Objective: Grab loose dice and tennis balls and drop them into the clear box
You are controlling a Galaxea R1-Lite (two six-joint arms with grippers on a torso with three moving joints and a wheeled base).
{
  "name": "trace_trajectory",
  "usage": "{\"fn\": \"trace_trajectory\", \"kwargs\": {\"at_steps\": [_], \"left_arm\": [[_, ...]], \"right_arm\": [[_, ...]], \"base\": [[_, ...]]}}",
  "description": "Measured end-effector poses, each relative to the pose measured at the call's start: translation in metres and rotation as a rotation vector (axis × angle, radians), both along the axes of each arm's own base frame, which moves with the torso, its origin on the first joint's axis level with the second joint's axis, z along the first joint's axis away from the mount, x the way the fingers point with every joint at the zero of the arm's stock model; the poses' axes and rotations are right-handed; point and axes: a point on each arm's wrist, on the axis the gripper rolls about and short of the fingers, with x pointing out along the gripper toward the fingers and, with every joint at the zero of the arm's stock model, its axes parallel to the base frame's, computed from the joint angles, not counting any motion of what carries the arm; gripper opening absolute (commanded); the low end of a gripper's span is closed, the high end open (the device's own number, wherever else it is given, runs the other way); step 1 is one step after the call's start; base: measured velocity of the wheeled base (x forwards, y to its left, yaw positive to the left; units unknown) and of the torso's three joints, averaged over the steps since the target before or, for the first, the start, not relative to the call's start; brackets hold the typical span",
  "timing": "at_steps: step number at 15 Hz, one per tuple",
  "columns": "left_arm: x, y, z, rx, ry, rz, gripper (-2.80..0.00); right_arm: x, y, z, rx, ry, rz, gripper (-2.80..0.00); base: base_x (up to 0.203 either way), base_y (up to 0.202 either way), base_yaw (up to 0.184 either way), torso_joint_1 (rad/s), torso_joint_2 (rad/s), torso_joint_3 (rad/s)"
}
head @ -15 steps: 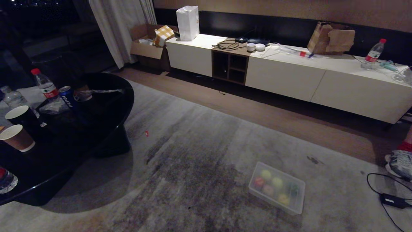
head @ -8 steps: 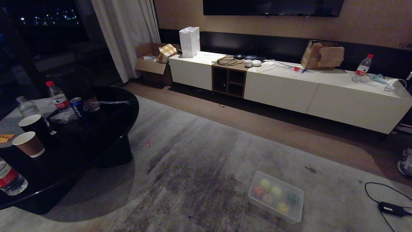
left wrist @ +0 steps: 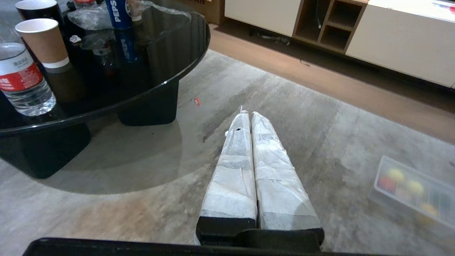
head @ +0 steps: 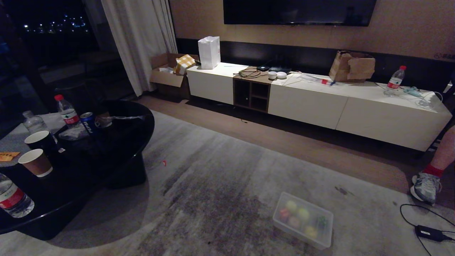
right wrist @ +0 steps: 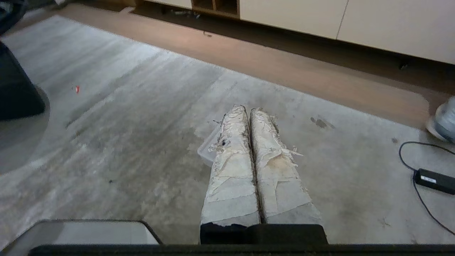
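The clear box (head: 284,225) sits on the grey carpet at the lower right of the head view. Inside it lie two tennis balls (head: 291,205) (head: 303,213) and several dice: red (head: 283,213), pinkish (head: 294,222), yellow (head: 310,232) and dark green (head: 321,221). No loose die or ball shows on the carpet. My left gripper (left wrist: 247,113) hangs shut and empty above the carpet, with the clear box (left wrist: 382,165) off to one side of it. My right gripper (right wrist: 247,107) is shut and empty too, and its fingers hide most of the clear box (right wrist: 208,149). Neither arm shows in the head view.
A black round table (head: 117,142) with bottles, paper cups and a can stands at the left. A long white cabinet (head: 320,103) runs along the far wall. A person's leg and shoe (head: 426,185) are at the right edge, near a power adapter (head: 430,233) with its cable.
The head view has tilted upward, so the whole scene sits lower and a dark screen shows at the top. The person's foot at the right has shifted. The box has stayed put.
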Motion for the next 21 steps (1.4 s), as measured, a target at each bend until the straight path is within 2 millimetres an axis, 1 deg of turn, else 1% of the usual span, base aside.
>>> {"fn": "trace_trajectory", "kwargs": {"at_steps": [21], "left_arm": [[0.0000,0.0000,-0.0002,0.006,0.001,-0.001,-2.80]], "right_arm": [[0.0000,0.0000,0.0002,0.000,-0.002,0.001,-2.80]], "base": [[0.001,-0.008,0.160,0.008,0.00,-0.004]]}}
